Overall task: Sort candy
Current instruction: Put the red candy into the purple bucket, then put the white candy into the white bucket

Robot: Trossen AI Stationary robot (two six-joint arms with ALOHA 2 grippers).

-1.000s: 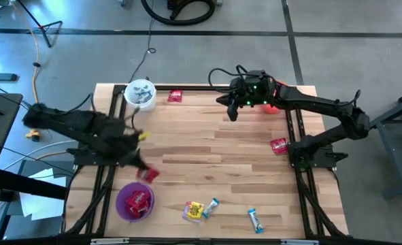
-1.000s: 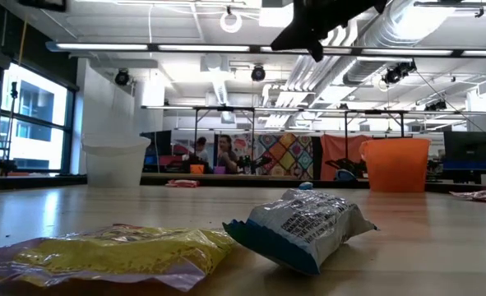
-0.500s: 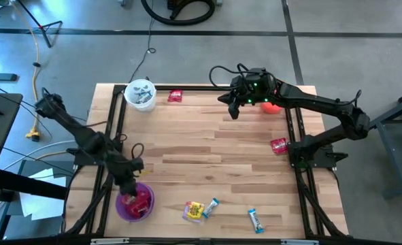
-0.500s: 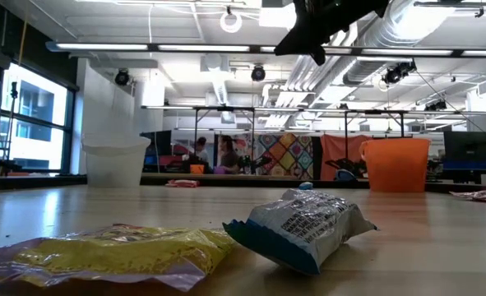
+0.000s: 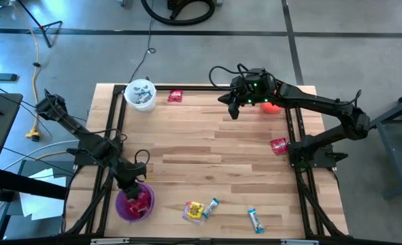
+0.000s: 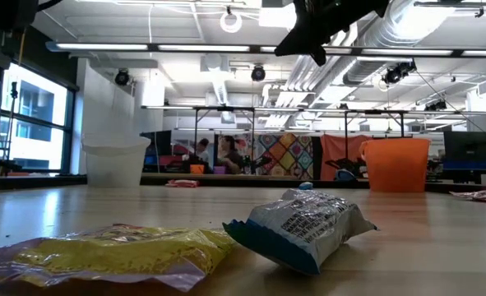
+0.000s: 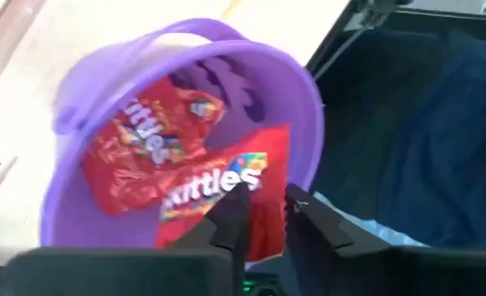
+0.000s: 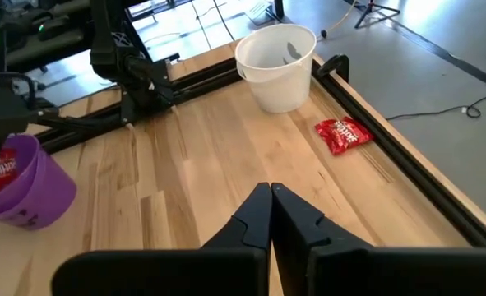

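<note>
Candy in red wrappers inside purple bucket; left gripper just above, fingers slightly apart, maybe touching nothing. Right gripper closed, empty, above table.

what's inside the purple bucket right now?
Red candy packs lie in the purple bucket; the left wrist view shows at least two. The left gripper hangs over the rim, fingers slightly apart. Anything beneath the packs is covered.
</note>
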